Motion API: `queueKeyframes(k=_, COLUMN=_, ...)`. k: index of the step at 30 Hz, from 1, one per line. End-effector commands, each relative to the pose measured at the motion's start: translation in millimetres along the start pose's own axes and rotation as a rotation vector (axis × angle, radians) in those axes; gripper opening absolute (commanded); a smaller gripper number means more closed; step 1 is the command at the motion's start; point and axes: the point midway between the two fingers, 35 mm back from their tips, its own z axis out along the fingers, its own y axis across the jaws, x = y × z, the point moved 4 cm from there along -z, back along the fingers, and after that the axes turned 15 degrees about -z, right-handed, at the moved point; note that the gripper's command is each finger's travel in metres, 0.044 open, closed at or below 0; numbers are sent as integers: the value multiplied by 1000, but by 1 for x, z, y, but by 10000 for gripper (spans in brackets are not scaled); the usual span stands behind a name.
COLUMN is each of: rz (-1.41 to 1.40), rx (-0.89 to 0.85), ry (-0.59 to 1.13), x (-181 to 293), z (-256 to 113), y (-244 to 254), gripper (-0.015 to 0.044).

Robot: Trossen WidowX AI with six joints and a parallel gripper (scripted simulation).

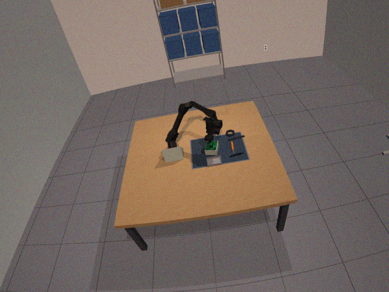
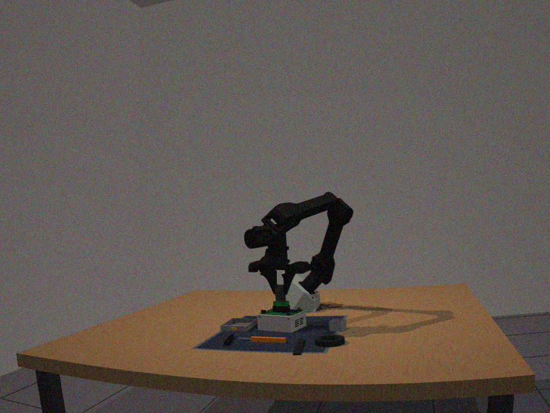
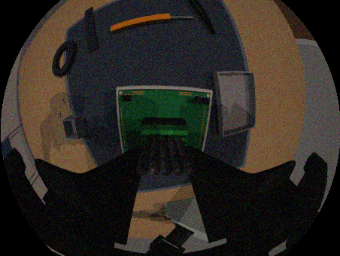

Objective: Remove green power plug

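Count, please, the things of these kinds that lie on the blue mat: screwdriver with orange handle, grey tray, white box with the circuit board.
Orange-handled screwdriver: 1
Grey tray: 1
White box with circuit board: 1
Total: 3

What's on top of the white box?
A green circuit board, with the green plug upright on it, gripped by the black tool. The tool hides part of the board.

Below the hand [image 1: 210, 140] [image 2: 280, 295] [image 3: 164, 151], the green power plug [image 2: 280, 304] [image 3: 164, 132] sits at the socket on the green circuit board [image 1: 215, 147] [image 3: 165, 103]; the shallow grey tray [image 1: 213, 161] [image 2: 238, 324] [image 3: 235, 103] lies beside the board.
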Motion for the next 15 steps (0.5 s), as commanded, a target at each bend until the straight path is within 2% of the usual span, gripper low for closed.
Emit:
queueKeyframes(k=1, rz=14, rx=74, ry=-29, x=3, z=-20, y=6, gripper=0)
queueKeyframes(k=4, rz=14, rx=70, ry=-30, x=3, z=-20, y=5, gripper=0)
queueKeyframes(k=11, rz=10, rx=-107, ry=-79, x=10, z=-20, y=-17, gripper=0)
queueKeyframes(k=15, rz=9, rx=-135, ry=-87, x=11, z=-19, y=-21, gripper=0)
